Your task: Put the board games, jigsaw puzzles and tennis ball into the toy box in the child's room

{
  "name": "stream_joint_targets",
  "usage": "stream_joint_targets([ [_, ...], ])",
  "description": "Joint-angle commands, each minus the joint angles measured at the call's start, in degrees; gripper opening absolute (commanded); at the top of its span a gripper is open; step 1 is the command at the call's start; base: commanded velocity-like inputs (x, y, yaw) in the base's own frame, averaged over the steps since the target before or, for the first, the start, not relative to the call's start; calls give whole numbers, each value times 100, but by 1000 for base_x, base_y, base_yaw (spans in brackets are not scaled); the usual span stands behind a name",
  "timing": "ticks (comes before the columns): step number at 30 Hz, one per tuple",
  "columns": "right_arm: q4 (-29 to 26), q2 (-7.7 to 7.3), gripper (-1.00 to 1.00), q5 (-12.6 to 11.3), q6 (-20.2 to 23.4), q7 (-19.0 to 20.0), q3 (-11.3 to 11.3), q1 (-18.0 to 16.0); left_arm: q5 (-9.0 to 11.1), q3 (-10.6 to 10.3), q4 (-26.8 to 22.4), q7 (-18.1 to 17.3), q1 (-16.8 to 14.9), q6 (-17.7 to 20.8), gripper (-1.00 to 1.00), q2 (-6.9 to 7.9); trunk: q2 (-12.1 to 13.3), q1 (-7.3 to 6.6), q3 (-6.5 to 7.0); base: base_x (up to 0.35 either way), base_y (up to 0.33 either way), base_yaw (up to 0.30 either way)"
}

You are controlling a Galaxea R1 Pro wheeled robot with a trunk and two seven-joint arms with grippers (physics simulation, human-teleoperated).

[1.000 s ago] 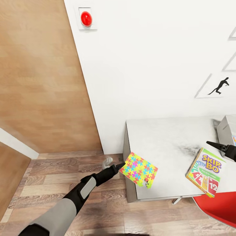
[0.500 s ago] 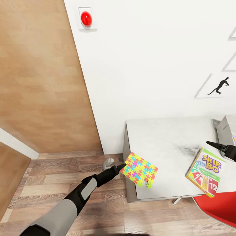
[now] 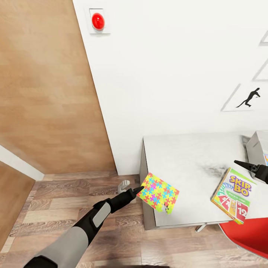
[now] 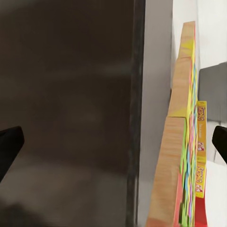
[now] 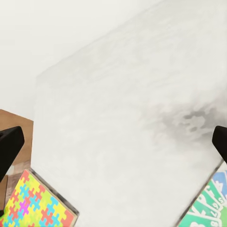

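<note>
Left pincer (image 3: 138, 189) spread, arm outstretched, tips at jigsaw puzzle (image 3: 158, 192) edge.

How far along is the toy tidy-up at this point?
Little looks done. The colourful jigsaw puzzle box lies at the pale mottled table's corner, the left gripper open at its edge. The green-yellow Skip-Bo box lies loose by the open right gripper. Neither is in the grey toy box.

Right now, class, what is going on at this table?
The robot's left gripper is at the near left corner of the pale mottled table, its open fingers beside the edge of the flat multicoloured jigsaw puzzle box, not closed on it. The right gripper hovers open above the green-yellow Skip-Bo game box, which lies on the table. The light grey toy box stands at the table's right end.
</note>
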Motion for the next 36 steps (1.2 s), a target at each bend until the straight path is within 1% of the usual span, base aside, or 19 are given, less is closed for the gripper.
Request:
stream_joint_targets([
  [1,0,0,100,54,25,60,-7,-6,60,-12,0,-3,-3,47,100,0,-10,3,-8,0,0,-28],
  [5,-1,1,100,54,25,60,-7,-6,60,-13,0,-3,-2,47,100,-2,-10,3,-8,0,0,-65],
  [17,1,1,100,55,25,60,-7,-6,60,-16,0,-3,0,47,100,-13,-10,3,-8,0,0,-141],
  [36,1,12,100,54,25,60,-5,-6,60,-16,0,0,0,55,100,-15,-10,3,-8,0,0,-19],
])
